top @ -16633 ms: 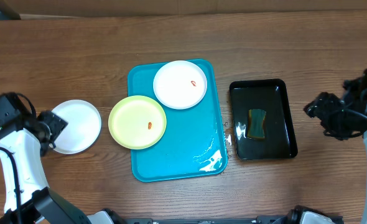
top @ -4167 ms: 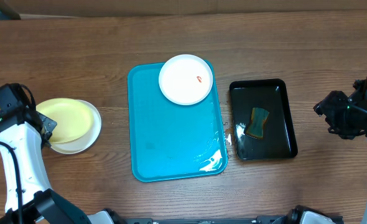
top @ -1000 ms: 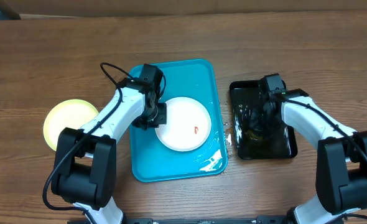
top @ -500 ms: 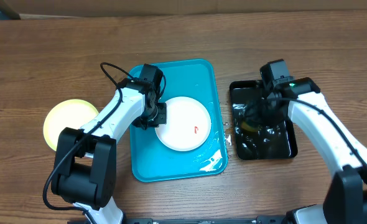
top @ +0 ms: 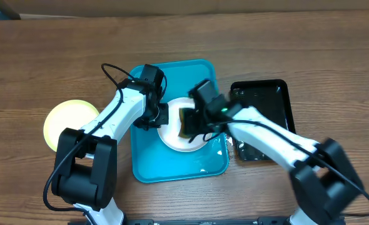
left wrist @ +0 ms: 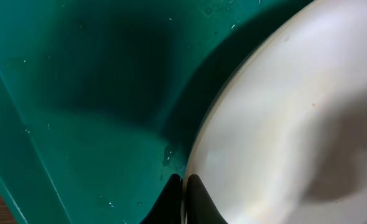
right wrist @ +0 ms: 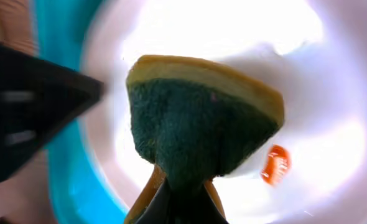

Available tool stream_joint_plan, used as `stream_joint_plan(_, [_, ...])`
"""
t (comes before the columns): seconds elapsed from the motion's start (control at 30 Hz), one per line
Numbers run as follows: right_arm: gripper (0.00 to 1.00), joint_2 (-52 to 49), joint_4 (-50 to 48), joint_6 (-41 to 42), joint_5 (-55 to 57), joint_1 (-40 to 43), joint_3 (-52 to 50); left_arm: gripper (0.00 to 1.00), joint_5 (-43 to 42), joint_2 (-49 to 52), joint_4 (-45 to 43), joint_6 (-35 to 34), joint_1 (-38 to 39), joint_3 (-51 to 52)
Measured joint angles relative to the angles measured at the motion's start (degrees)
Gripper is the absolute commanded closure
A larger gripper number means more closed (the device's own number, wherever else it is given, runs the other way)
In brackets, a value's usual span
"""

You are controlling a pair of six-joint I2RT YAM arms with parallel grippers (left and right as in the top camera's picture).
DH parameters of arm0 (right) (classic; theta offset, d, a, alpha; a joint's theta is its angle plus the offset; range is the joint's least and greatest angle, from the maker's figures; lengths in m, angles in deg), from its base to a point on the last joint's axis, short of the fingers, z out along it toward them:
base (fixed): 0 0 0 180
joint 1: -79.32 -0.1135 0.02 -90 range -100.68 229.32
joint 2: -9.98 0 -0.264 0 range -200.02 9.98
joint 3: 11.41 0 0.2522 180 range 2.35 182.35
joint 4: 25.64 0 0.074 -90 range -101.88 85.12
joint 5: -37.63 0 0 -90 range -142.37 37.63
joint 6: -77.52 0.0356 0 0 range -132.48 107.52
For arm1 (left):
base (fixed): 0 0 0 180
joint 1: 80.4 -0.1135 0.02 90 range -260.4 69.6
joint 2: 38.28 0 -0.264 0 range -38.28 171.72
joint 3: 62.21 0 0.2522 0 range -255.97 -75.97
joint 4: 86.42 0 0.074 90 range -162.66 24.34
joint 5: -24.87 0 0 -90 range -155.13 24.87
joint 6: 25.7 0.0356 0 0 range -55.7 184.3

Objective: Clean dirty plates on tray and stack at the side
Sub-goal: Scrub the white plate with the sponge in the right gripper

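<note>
1. The right hand point(right wrist: 178, 198) pinches the sponge point(right wrist: 199, 124) over the plate point(top: 174, 137) on the tray point(top: 148, 159); the left hand point(left wrist: 185, 196) pinches its rim.
2. Wiping step, I judge; next, scrub the smear point(right wrist: 275, 164) beside the sponge.

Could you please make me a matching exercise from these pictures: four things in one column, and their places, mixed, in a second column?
1 sponge
2 white plate
3 yellow-green plate
4 black tray

a on the blue tray
b left of the blue tray
c in the right gripper
d right of the blue tray

Pairs: 1-c, 2-a, 3-b, 4-d
</note>
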Motion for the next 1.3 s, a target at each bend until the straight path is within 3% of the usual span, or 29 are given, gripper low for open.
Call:
stream_joint_plan(0.17, [0.96, -6.40, 0.09, 5.38, 2.36, -1.53, -0.02, 0.96, -0.09, 0.00, 0.04, 0.00, 0.00, 0.07])
stream_joint_plan(0.7, [0.96, -6.71, 9.94, 19.43, 10.69, 0.37, 1.88, 0.96, -0.55, 0.00, 1.11, 0.00, 0.02, 0.39])
stream_joint_plan(1.0, [0.96, -6.64, 14.73, 19.93, 10.93, 7.98, 2.58, 0.96, 0.00, 0.00, 1.86, 0.00, -0.50, 0.44])
stream_joint_plan(1.3, [0.96, -5.44, 18.58, 14.32, 14.86, 8.70, 3.45, 0.96, 0.94, 0.00, 1.84, 0.00, -1.09, 0.44])
